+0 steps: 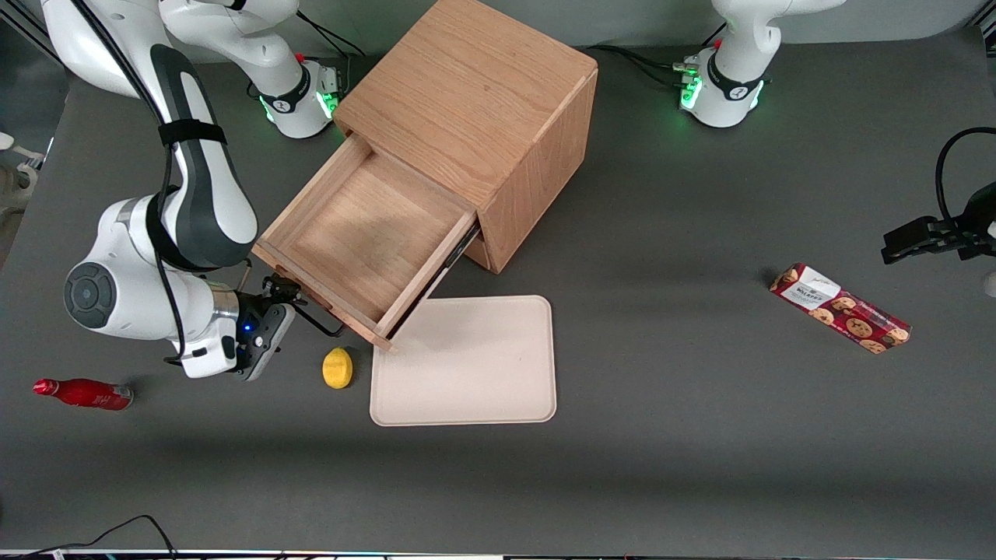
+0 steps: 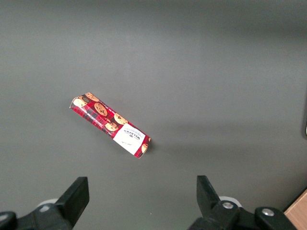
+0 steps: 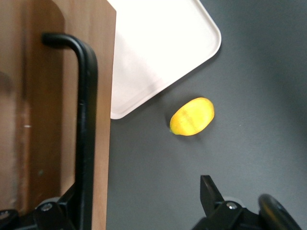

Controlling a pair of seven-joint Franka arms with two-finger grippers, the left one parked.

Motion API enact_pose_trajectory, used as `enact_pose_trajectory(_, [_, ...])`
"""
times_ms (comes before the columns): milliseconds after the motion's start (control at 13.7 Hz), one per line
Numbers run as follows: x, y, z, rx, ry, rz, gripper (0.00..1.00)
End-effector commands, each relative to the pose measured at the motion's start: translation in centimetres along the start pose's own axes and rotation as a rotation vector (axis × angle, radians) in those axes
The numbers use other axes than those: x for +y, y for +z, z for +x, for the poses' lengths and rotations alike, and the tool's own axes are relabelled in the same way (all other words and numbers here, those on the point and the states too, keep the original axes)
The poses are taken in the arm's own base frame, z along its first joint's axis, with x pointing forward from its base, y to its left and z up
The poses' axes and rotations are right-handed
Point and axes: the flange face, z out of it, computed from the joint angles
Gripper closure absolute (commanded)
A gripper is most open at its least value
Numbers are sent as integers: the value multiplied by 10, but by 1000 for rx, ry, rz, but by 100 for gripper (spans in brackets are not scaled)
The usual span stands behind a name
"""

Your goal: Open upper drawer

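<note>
We observed the upper drawer pulled well out of the oak cabinet, left of centre in the front view. The gripper stood at its front panel, jaws spread wide about the black handle. A lemon and cream tray lay nearby on the surface.

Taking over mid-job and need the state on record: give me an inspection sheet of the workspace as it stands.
Surface: grey table, flat.
Job's things: upper drawer pulled well out of the oak cabinet, inside bare; black handle.
Clutter: lemon beside cream tray; red bottle lying toward the working arm's end; biscuit pack toward the parked arm's end.
Gripper: gripper at the handle, open.
Cables: black cable at the table edge nearest the camera.
Surroundings: white objects beyond the table's left edge.
</note>
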Motion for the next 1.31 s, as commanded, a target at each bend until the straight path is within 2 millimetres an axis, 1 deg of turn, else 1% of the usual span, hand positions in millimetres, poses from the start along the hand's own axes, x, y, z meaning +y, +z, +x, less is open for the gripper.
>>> enact_pose_trajectory(0, [-5, -44, 7, 1, -4, 4, 0])
enact_pose_trajectory(146, [-21, -72, 7, -41, 106, 16, 0])
enact_pose_trajectory(219, [-33, -91, 6, -64, 203, 18, 0])
enact_pose_trajectory(292, [-51, -106, 7, -88, 313, 29, 0])
enact_pose_trajectory(365, [-75, -125, 8, -121, 429, 10, 0])
enact_pose_trajectory(438, [-103, -140, 12, -156, 547, -28, 0])
enact_pose_trajectory(510, [-125, -155, 11, -183, 638, -80, 0])
enact_pose_trajectory(583, [-136, -169, 1, -182, 707, -111, 0])
enact_pose_trajectory(656, [-140, -180, -16, -170, 741, -113, 0])
enact_pose_trajectory(729, [-135, -187, -39, -162, 779, -108, 0])
enact_pose_trajectory(875, [-123, -196, -72, -155, 868, -113, 0])
enact_pose_trajectory(948, [-107, -196, -97, -154, 923, -106, 0])
enact_pose_trajectory(1021, [-97, -194, -112, -159, 953, -117, 0])
enact_pose_trajectory(1094, [-86, -194, -123, -153, 974, -154, 0])
enact_pose_trajectory(1240, [-63, -184, -147, -120, 1018, -173, 0])
